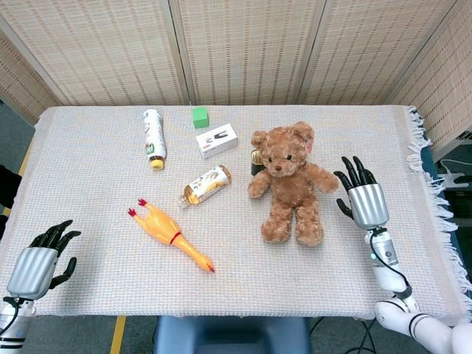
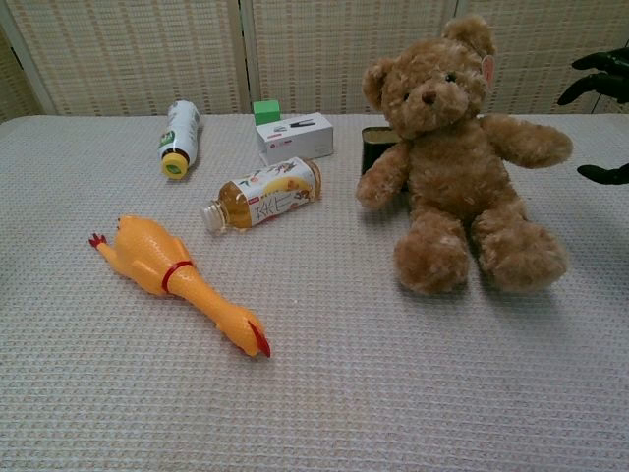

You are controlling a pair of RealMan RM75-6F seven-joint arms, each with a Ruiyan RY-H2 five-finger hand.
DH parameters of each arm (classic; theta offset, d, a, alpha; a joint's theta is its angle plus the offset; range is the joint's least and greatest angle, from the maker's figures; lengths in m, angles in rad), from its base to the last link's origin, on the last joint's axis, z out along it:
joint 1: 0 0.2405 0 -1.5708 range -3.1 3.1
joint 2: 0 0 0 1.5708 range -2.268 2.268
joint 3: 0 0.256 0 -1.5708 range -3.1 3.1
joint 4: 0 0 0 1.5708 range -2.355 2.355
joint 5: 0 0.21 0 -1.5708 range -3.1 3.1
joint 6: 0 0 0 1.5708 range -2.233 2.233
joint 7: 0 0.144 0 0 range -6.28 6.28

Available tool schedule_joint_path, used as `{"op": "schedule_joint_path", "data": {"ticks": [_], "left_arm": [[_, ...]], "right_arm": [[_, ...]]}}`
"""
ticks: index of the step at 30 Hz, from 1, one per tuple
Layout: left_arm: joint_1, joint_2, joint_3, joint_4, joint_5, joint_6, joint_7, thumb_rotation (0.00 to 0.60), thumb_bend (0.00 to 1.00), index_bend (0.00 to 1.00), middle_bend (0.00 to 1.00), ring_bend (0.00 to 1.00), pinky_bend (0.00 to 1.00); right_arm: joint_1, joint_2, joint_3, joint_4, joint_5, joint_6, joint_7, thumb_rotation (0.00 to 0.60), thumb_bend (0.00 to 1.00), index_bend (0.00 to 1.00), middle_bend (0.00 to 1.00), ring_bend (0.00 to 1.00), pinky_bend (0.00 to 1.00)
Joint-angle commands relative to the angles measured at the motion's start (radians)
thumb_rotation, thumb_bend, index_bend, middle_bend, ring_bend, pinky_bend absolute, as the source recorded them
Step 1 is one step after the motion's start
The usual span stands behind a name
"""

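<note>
A brown teddy bear (image 1: 290, 181) (image 2: 454, 162) sits upright at the table's right of centre. My right hand (image 1: 363, 199) hovers just right of the bear's arm, fingers spread, holding nothing; only its dark fingertips (image 2: 601, 74) show at the chest view's right edge. My left hand (image 1: 38, 263) hangs at the near left corner of the table, fingers apart and empty. A yellow rubber chicken (image 1: 171, 234) (image 2: 180, 280) lies left of centre. A tea bottle (image 1: 206, 184) (image 2: 263, 193) lies on its side beyond the chicken.
At the back lie a white bottle with a yellow cap (image 1: 153, 137) (image 2: 178, 137), a green cube (image 1: 200, 116) (image 2: 266, 110) and a white box (image 1: 216, 140) (image 2: 294, 136). A dark tin (image 2: 375, 147) stands behind the bear. The woven cloth (image 1: 88, 184) covers the table; folding screens stand behind.
</note>
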Motion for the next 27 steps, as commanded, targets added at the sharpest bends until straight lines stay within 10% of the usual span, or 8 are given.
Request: {"op": "schedule_joint_path", "data": {"ticks": [1, 27], "left_arm": [[-0.001, 0.001, 0.002, 0.0, -0.002, -0.006, 0.003, 0.6, 0.45, 0.24, 0.09, 0.12, 0.27], [-0.002, 0.016, 0.011, -0.014, 0.008, -0.01, -0.018, 0.6, 0.45, 0.24, 0.09, 0.12, 0.29]], "right_arm": [[0.024, -0.032, 0.0, 0.041, 0.014, -0.023, -0.025, 0.6, 0.11, 0.27, 0.07, 0.01, 0.27], [0.17, -0.336, 0.006, 0.569, 0.043, 0.013, 0.096, 0.6, 0.11, 0.47, 0.23, 0.16, 0.42]]}}
